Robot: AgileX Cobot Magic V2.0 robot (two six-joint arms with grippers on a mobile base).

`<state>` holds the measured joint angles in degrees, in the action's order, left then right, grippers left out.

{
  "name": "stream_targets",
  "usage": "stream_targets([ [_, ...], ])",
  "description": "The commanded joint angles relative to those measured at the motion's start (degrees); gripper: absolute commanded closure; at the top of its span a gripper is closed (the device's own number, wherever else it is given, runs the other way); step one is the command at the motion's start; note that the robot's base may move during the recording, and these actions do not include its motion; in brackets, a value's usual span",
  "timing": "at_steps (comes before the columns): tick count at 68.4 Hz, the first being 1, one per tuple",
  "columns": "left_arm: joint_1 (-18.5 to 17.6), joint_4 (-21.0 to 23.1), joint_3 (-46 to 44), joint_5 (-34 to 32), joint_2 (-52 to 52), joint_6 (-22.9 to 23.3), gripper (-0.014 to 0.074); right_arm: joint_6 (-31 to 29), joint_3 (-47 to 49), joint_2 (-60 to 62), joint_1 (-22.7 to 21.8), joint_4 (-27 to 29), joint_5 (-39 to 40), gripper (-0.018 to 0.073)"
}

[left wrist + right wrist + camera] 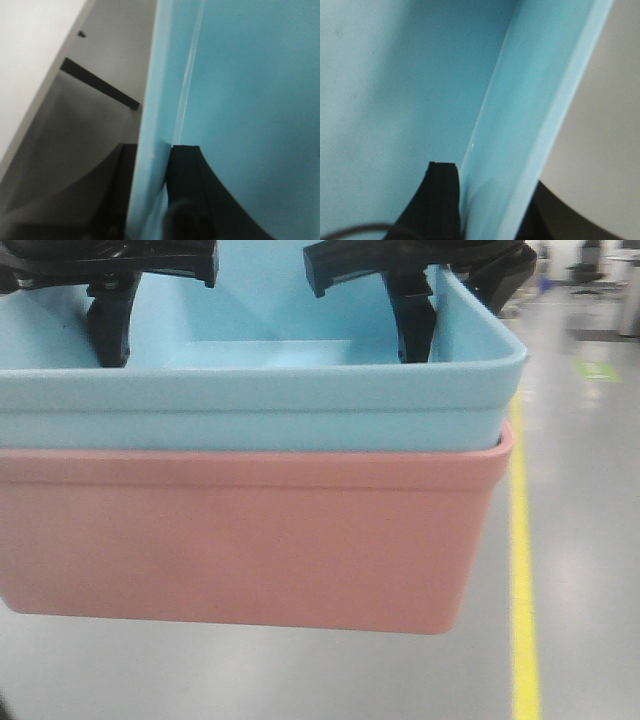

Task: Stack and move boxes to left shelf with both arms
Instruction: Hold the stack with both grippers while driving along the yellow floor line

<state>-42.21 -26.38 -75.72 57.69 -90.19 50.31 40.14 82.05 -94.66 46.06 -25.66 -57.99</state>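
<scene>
The light blue bin sits nested inside the salmon pink bin, and the stack hangs in the air above the floor. My left gripper is shut on the blue bin's left wall; in the left wrist view one finger is inside and one outside the wall. My right gripper is shut on the blue bin's right wall; the right wrist view shows the wall clamped the same way. The left shelf is out of view.
Grey floor lies below the stack, with a yellow line running along the right and a green marking farther off. The left wrist view shows a white surface and a grey panel with a dark strip.
</scene>
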Motion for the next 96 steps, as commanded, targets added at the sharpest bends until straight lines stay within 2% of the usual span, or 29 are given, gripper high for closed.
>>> stream_targets([
  [1, -2.4, 3.8, -3.2, -11.3, 2.3, 1.2, 0.06, 2.3, 2.6, 2.2, 1.6, 2.9, 12.5, 0.0503],
  [96, -2.4, 3.8, -3.2, -11.3, 2.3, 1.2, 0.06, 2.3, 2.6, 2.2, 1.6, 2.9, 12.5, 0.0503],
])
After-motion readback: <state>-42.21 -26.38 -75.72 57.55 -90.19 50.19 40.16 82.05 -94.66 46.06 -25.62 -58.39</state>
